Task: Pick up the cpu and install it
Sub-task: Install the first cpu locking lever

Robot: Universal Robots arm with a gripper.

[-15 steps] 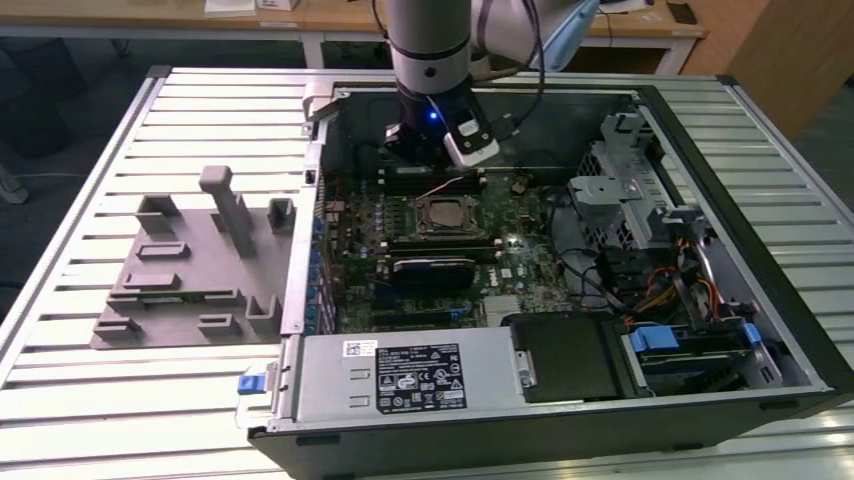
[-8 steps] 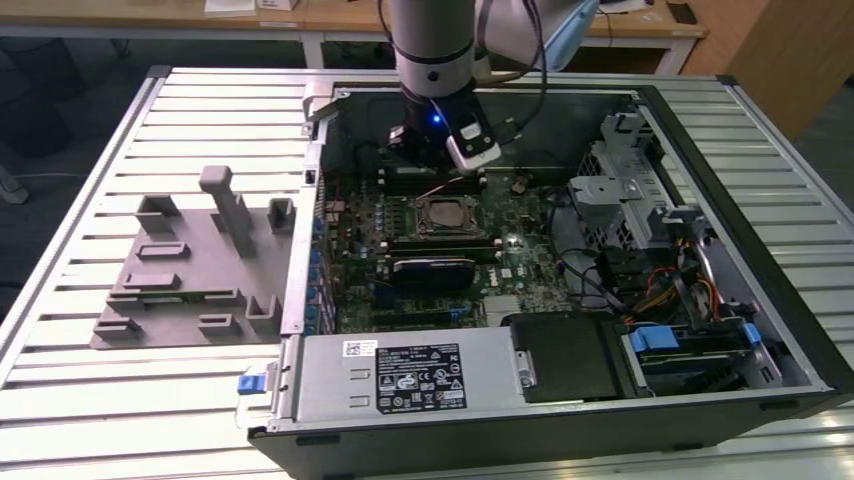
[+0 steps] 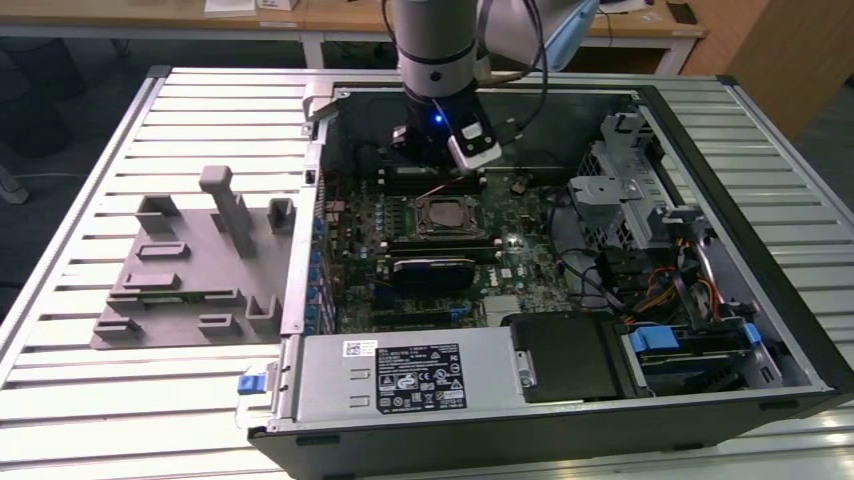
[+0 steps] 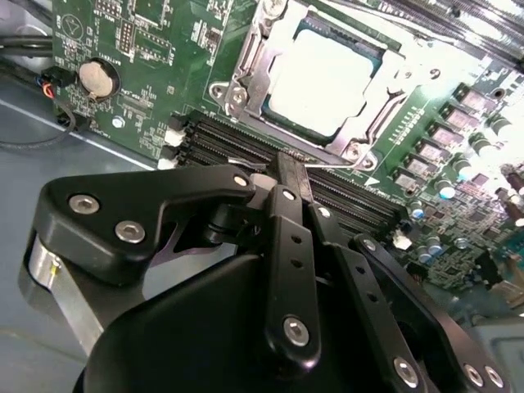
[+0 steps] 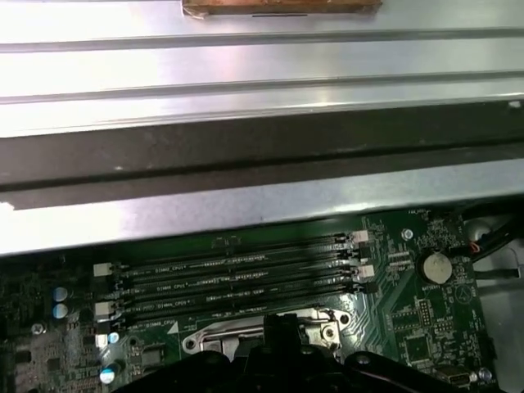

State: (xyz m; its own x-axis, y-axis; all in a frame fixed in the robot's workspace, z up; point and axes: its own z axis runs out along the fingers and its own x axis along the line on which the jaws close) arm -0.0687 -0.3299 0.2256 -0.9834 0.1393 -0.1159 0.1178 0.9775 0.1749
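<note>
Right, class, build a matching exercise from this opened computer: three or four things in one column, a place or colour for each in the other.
Things:
1. cpu
2. grey plastic tray
3. coin battery
4. gripper

Descriptions:
A. round and silvery, on the green board
B. on the slatted table, outside the case
C. black, over the memory slots
D. pale square seated in the metal-framed socket

Pairs: 1-D, 2-B, 3-A, 4-C

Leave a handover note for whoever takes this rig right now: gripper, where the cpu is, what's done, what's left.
Gripper: fingers shut, nothing held, hanging inside the open computer case just above the memory slots.
The cpu: lying in the motherboard socket, silvery top facing up; in the exterior view it sits just in front of the arm.
Done: cpu placed in the socket.
Left: whether the socket's latch is closed cannot be told; check it.
</note>
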